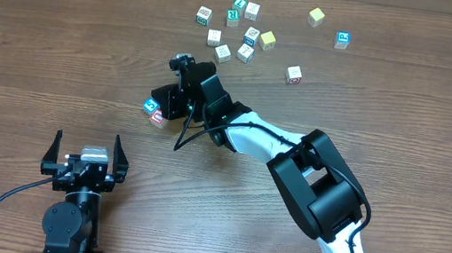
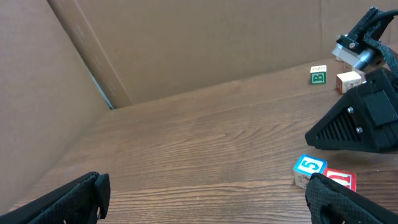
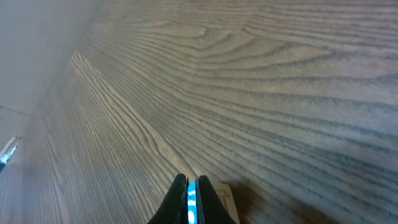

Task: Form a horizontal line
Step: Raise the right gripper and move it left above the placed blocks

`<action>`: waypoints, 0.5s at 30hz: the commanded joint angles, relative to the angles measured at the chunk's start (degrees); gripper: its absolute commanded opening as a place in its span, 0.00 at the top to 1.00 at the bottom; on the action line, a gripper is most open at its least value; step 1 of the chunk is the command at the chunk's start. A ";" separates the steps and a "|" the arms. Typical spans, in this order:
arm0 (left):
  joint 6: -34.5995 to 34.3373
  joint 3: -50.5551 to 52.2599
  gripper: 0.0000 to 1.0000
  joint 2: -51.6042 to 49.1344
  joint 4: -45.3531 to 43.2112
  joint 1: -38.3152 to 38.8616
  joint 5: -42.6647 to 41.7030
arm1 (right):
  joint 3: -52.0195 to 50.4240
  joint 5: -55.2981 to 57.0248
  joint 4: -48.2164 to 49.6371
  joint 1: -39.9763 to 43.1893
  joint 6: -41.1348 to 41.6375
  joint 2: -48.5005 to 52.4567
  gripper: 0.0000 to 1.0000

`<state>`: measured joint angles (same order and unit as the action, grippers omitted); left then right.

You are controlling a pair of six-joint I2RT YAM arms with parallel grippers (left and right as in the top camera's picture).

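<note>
the horizontal line [image 1: 154,112] is so far a pair: a blue-marked cube [image 1: 151,105] and a red-marked cube [image 1: 156,117], touching edge to edge on the wooden table [image 1: 32,44]. from overhead the pair sits at about 9 o'clock from the table's middle, the red one at 4 o'clock of the blue one, so the row runs slanted rather than level. the left wrist view shows the same two, blue [image 2: 309,168] and red [image 2: 341,180], side by side and flat on the wood.

the right gripper [image 1: 162,106] reaches in from 5 o'clock and hangs low over the pair. its jaws are pinched narrow, holding nothing; in its own camera the fingers [image 3: 180,199] stand together with the blue marking showing in the thin slit between them. whether the tips touch that cube i cannot tell.

the left gripper [image 1: 88,139] rests at 8 o'clock, well apart from the pair, jaws spread wide and empty.

the loose cubes [image 1: 240,30] lie scattered at 12 o'clock, among them green-marked cubes [image 1: 234,16], two plain yellow cubes [image 1: 316,16], another blue-marked one at 1 o'clock and a red-marked one nearer the middle.
</note>
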<state>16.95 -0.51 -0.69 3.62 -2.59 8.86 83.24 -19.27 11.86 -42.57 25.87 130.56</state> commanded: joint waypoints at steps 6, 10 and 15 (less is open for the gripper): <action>1.09 0.24 0.00 0.33 -0.02 0.37 0.50 | 1.22 0.07 2.75 0.42 -3.45 2.34 0.96; 1.09 0.24 0.00 0.33 -0.04 0.37 0.50 | 1.22 0.09 5.73 0.72 -3.45 2.89 0.96; 1.09 0.24 0.00 0.33 -0.02 0.37 0.52 | 1.22 0.74 8.07 0.87 -3.48 4.98 0.96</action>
<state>16.95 -0.51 -0.69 3.62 -2.59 8.86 83.24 -19.18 18.98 -42.30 23.16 133.43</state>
